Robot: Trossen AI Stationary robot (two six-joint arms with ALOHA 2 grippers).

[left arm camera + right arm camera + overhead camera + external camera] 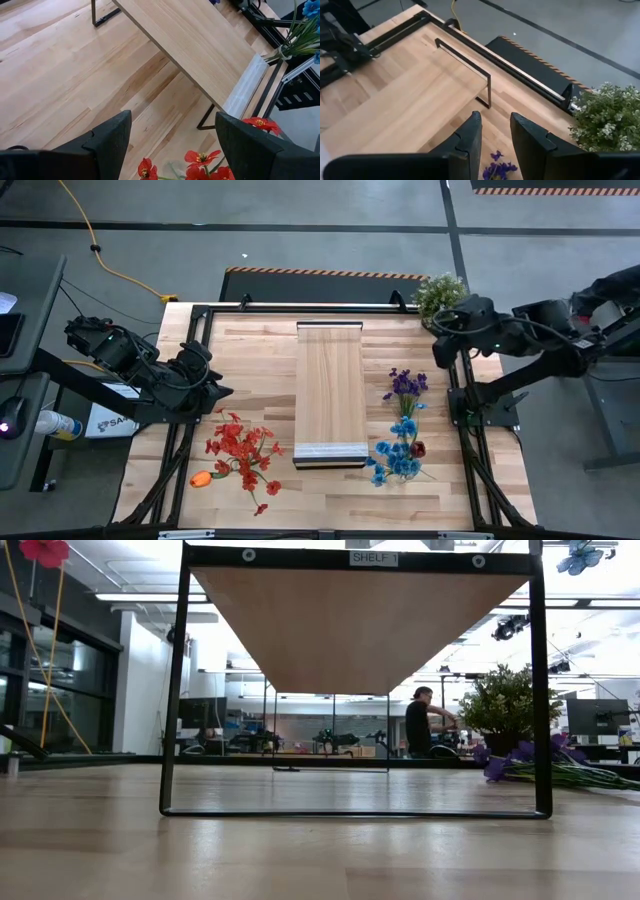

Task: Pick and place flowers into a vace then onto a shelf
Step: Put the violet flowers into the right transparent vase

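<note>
- Hovering over the table's (250, 350) left edge, the left gripper (172, 145) spreads its jaws wide high up behind the red flowers (243, 450), probably lining up a pick.
- Right gripper (495, 135), jaws narrow and empty, waits far right near the purple flowers (406, 383).
- Blue flowers (398, 452) lie below them; thin stems, papery heads.
- Smooth pale-wood shelf (330, 395) stands central on a thin dark frame.

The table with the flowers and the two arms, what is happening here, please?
Nothing is held yet. The left tool hangs open high up behind the red flowers on the tabletop. The right tool, jaws a little apart and empty, hovers near the purple flowers, beside the potted plant. The blue flowers lie flat too. The shelf in the middle is bare. No vase is visible.
</note>
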